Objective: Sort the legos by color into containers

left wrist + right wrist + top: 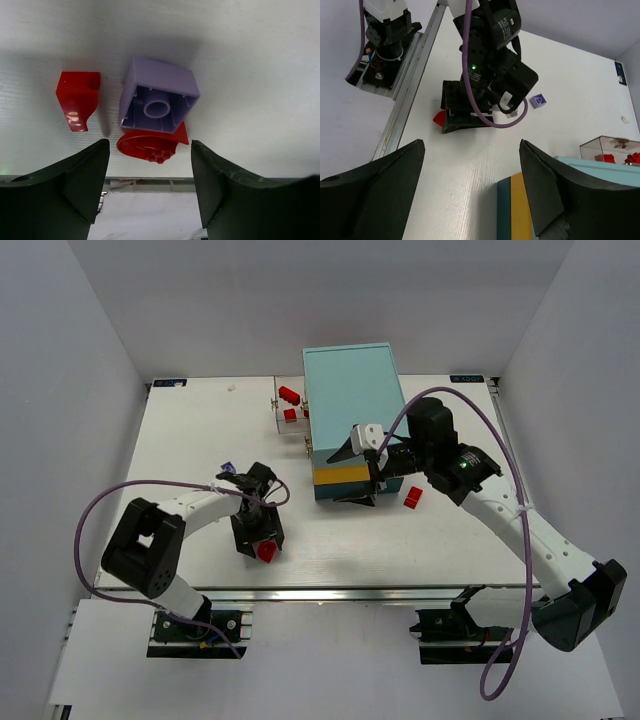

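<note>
White table (200, 420) inside a grey-walled enclosure; contents listed left to right.

1. Left gripper (149, 167): jaws spread wide, nothing held. The arm is folded back with the wrist pointing down, close to the table's near edge.
2. Brick cluster under the left gripper, seen from its wrist:
   - The red angled brick (77, 100) lies off to the left, apart from the others.
   - The purple brick (157, 102) is overturned, with its hollow underside facing the camera.
   - The red rounded piece (150, 145) touches the purple brick's near edge and lies between the fingertips.
   - Judgement: the rounded piece is the likeliest pick, though closing risks nudging the purple brick.
3. Small purple lego (226, 468): alone, a little beyond the left wrist.
4. Clear drawer (290, 405): pulled out at the cabinet's left side and holding red legos. It lies ahead and to the right of the left gripper, which is the farther gripper from it.
5. Cabinet (355, 390): light teal top, with yellow and darker teal layers at its near end.
6. Right gripper (352, 475): jaws wide apart and empty, hovering at the cabinet's near end with the forearm reaching in from the right.
7. Red brick (412, 498): loose on the table, just right of the cabinet and beneath the right forearm.
</note>
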You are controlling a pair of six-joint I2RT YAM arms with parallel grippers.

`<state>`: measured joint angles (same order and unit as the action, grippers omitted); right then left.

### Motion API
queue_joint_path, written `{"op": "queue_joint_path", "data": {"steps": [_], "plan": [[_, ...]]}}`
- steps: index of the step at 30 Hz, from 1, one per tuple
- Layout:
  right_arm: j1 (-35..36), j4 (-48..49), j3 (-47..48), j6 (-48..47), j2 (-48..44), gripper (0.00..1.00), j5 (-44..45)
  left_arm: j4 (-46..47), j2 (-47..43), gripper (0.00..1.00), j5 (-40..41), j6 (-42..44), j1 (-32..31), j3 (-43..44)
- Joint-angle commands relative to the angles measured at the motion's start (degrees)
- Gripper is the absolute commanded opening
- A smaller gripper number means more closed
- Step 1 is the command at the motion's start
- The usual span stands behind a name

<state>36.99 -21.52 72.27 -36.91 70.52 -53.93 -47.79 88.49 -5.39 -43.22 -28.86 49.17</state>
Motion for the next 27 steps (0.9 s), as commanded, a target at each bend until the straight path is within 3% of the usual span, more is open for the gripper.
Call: {"op": "queue_joint_path", "data": {"steps": [1,4,11,19,22,27], "plan": [[-1.0,3.5,-0.5,3.2,-1.9,0.82,-0.3,0.6,0.9,0.75,3.7,-0.8,-1.8,1.6],[-2.0,4.5,-1.4,4.4,-2.3,0.82,-0.6,0.9,2.1,0.73,4.4,-1.1,-3.3,2.1],[-3.7,6.0,-2.7,6.8,-2.8,0.82,-1.4,2.3,3.5,0.45,6.9,-2.0,-5.8,2.8],[-4.6,6.8,-3.3,8.8,-3.8,0.81,-2.6,3.0,-5.5,0.20,6.9,-1.4,-8.1,3.7],[-5.0,7.7,-3.5,9.7,-4.3,0.81,-2.4,5.5,-12.8,0.18,6.2,0.2,-8.1,3.7],[-5.4,8.9,-3.5,11.1,-5.0,0.81,-2.1,2.8,-19.1,0.18,11.5,1.5,-6.7,9.1]]}}
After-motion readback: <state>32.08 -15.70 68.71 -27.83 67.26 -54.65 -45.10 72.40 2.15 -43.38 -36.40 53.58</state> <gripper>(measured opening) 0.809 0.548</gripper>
